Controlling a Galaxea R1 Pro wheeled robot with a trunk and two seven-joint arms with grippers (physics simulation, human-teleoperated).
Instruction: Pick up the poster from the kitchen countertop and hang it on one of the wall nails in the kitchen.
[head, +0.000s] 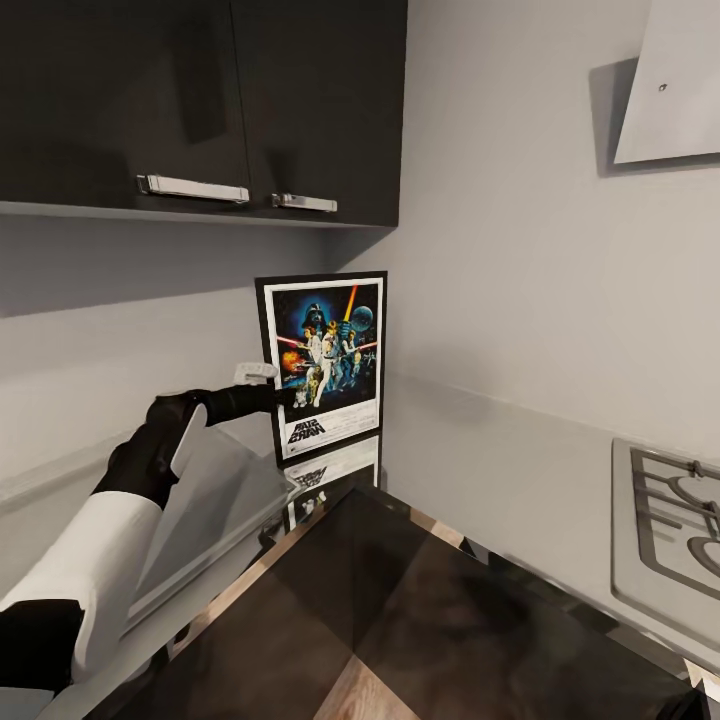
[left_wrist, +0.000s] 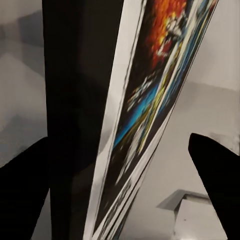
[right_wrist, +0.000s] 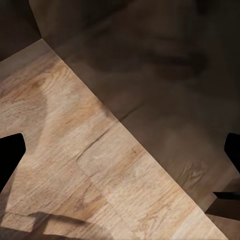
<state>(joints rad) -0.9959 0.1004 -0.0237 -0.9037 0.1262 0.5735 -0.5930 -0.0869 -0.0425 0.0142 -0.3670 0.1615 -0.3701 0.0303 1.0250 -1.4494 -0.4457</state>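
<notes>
between the left gripper (left_wrist: 122, 165) jaws stands the poster (left_wrist: 145, 100)

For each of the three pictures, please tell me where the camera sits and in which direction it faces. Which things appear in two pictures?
Head view: from the robot's head, forward and down at the kitchen countertop; the left arm reaches to the poster.
Left wrist view: along the left gripper, its fingers either side of the poster's edge.
Right wrist view: along the right gripper, down at the wooden floor.
Shared: the poster, in head and left wrist views.
</notes>
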